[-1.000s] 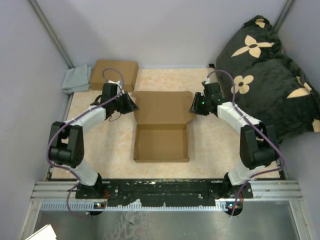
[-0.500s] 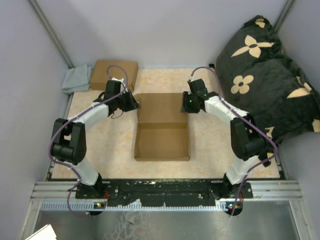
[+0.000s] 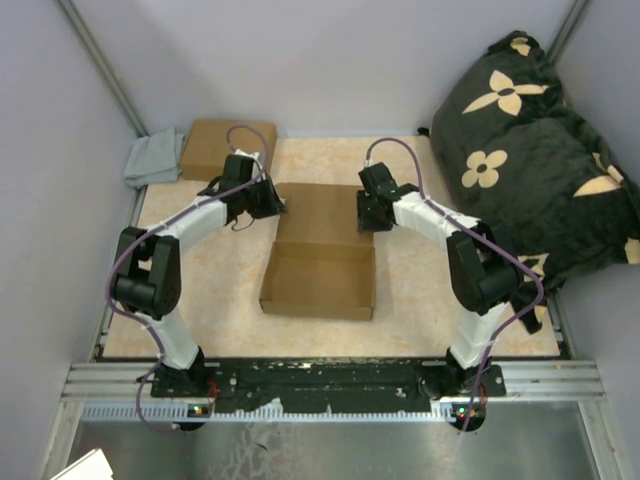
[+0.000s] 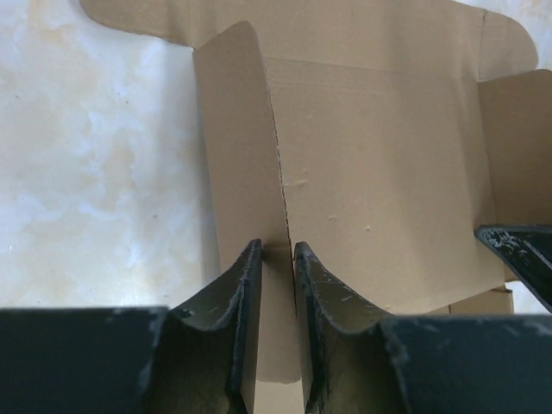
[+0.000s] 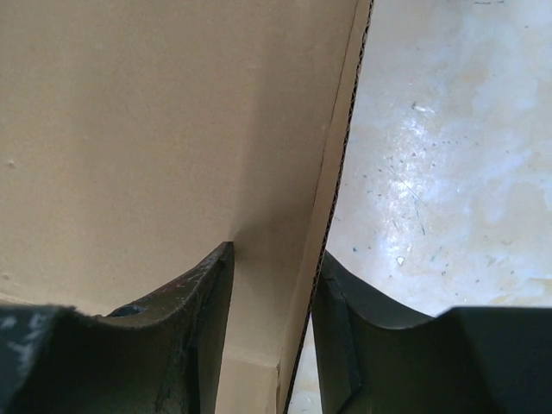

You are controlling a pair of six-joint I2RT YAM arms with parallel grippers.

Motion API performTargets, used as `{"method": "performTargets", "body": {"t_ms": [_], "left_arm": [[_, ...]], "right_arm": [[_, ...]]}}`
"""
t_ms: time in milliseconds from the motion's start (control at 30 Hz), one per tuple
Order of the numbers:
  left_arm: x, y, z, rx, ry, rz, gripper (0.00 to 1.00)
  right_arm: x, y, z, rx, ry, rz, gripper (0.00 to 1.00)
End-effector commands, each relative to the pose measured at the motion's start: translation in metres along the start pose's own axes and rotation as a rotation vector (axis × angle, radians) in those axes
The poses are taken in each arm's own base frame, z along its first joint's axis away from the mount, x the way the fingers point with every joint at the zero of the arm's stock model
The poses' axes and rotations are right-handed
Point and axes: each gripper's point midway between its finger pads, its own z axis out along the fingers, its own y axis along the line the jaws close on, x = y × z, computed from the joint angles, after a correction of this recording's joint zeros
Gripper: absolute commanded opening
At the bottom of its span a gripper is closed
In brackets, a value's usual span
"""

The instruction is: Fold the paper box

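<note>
The paper box (image 3: 318,280) lies open on the marbled cream table (image 3: 420,290), its shallow matte-brown tray nearest the arm bases and its flat lid beyond. The left gripper (image 4: 276,252) pinches the lid's upright, round-cornered left flap. The right gripper (image 5: 272,254) straddles the right flap, whose corrugated edge shows. Past the box's far left corner sit a smooth carton (image 3: 228,148) and a crumpled grey cloth (image 3: 152,160). To the box's right lies a black flower-patterned cushion (image 3: 540,130).
</note>
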Motion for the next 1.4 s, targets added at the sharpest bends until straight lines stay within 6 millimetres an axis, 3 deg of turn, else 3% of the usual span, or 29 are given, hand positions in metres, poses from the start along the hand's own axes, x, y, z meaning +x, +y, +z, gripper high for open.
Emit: {"method": "performTargets", "body": {"t_ms": [0, 267, 433, 600, 700, 867, 1100, 1167, 1233, 1267, 1367], "left_arm": [[0.008, 0.005, 0.007, -0.065, 0.05, 0.048, 0.27], [0.001, 0.027, 0.001, -0.204, 0.044, 0.079, 0.29], [-0.006, 0.028, -0.004, -0.222, 0.024, 0.096, 0.29], [-0.014, 0.026, -0.001, -0.225, 0.016, 0.106, 0.3], [-0.02, 0.023, 0.002, -0.225, 0.01, 0.112, 0.3], [-0.026, 0.024, 0.012, -0.231, 0.019, 0.123, 0.29], [-0.015, 0.028, 0.021, -0.23, 0.059, 0.12, 0.25], [-0.014, 0.029, 0.021, -0.229, 0.065, 0.124, 0.2], [-0.016, 0.027, 0.018, -0.228, 0.06, 0.131, 0.04], [-0.018, 0.027, 0.016, -0.229, 0.053, 0.134, 0.0], [-0.028, 0.021, 0.004, -0.224, 0.01, 0.145, 0.0]], "right_arm": [[-0.019, 0.004, -0.007, 0.042, -0.064, -0.023, 0.4], [-0.021, -0.01, -0.013, 0.117, -0.081, -0.031, 0.27], [-0.025, -0.011, -0.018, 0.111, -0.117, -0.03, 0.06], [-0.039, -0.004, -0.035, 0.054, -0.235, -0.078, 0.01], [-0.049, -0.005, -0.056, 0.035, -0.325, -0.088, 0.0], [-0.054, -0.006, -0.073, 0.02, -0.386, -0.08, 0.0], [-0.047, -0.003, -0.073, -0.011, -0.391, -0.068, 0.0], [-0.045, -0.004, -0.072, -0.013, -0.389, -0.063, 0.0], [-0.043, -0.004, -0.071, -0.015, -0.383, -0.063, 0.0], [-0.042, -0.003, -0.071, -0.019, -0.378, -0.065, 0.01], [-0.039, -0.002, -0.071, -0.022, -0.356, -0.065, 0.22]]}}
